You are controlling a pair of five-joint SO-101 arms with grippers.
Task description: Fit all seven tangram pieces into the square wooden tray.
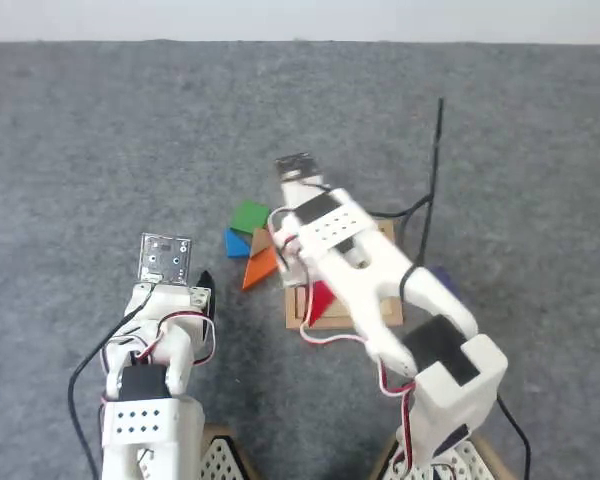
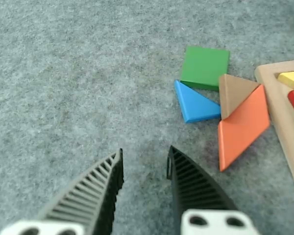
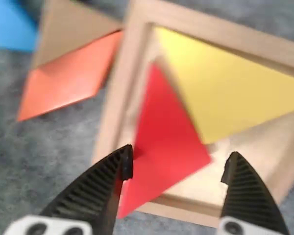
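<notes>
The square wooden tray [image 3: 122, 98] holds a yellow triangle [image 3: 225, 93] and a red triangle [image 3: 166, 147] that tilts onto the tray's rim. My right gripper [image 3: 180, 155] hangs open just above the red triangle's corner, holding nothing. Left of the tray [image 1: 325, 320] on the carpet lie a green square [image 2: 205, 67], a blue triangle [image 2: 196, 104], a tan triangle [image 2: 235, 90] and an orange parallelogram [image 2: 242, 128], all touching in a cluster. My left gripper [image 2: 145, 152] is open and empty, low over the carpet short of the blue triangle.
A purple piece [image 1: 440, 278] peeks out right of the tray, partly hidden by the right arm. A black cable [image 1: 435, 170] runs up behind the tray. Grey carpet [image 1: 100, 140] covers the table, with room to the left and far side.
</notes>
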